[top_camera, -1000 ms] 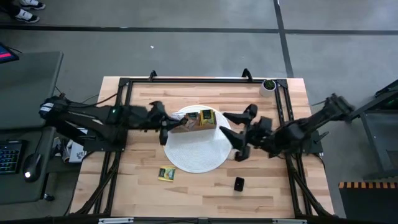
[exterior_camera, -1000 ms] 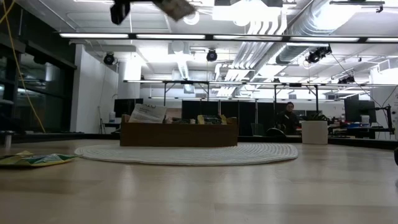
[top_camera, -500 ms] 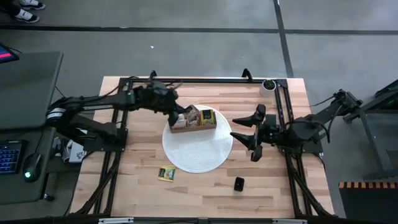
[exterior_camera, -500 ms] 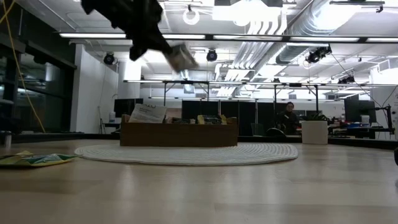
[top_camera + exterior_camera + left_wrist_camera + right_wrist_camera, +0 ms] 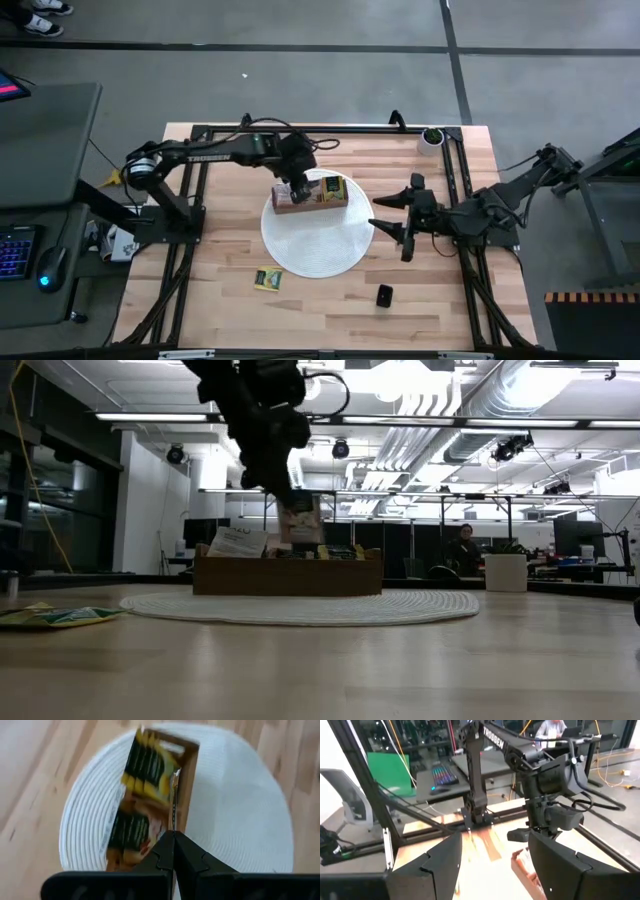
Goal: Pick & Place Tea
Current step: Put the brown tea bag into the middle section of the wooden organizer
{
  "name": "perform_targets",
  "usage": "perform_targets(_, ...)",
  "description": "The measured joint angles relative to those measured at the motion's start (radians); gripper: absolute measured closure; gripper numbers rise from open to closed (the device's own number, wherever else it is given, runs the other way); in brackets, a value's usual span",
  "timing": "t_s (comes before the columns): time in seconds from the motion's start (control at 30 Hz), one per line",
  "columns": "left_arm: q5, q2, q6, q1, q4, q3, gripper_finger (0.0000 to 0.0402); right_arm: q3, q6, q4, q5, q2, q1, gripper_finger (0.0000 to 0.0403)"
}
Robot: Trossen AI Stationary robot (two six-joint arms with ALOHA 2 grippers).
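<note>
A brown wooden box with tea packets standing in it sits on a round white mat; the low view shows the box side on. My left gripper hovers over the box's left half, shut on one brownish tea packet. Another tea packet, green and yellow, lies flat on the table near the front left. My right gripper stands open to the right of the mat, holding nothing; its fingers point level toward the box. My left gripper pinches the tea packet by its top edge between its two fingers, which slant down from the far left. The packet hangs below the fingertips, just above the box's compartments. Whether its lower edge touches the packets inside, I cannot tell.
A small black object lies near the front right. A white cup with a plant stands at the far right corner. Black frame rails run along the table's far and side edges. Bare wood lies in front of the mat.
My left gripper has swung from left of the mat toward the right, tipped downward and come down over the box, carrying the tea packet from high up to just above the compartments. My right gripper has drawn back toward the right edge and turned more level.
</note>
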Motion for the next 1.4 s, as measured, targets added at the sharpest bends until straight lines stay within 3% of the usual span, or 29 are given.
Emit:
perform_targets(0.6, -0.072, 0.05, 0.013, 0.0, -0.048, -0.001, 0.0401, 0.0, -0.001, -0.065, -0.001, 0.0, 0.0, 0.0178)
perform_targets(1.07, 0.001, 0.089, 0.017, 0.0, -0.046, -0.002, 0.0401, 0.0, -0.005, -0.066, 0.0, 0.0, -0.001, 0.0178)
perform_targets(1.4, -0.039, 0.112, -0.011, 0.0, -0.041, -0.002, 0.0399, 0.0, -0.005, -0.068, -0.002, 0.0, -0.001, 0.0178)
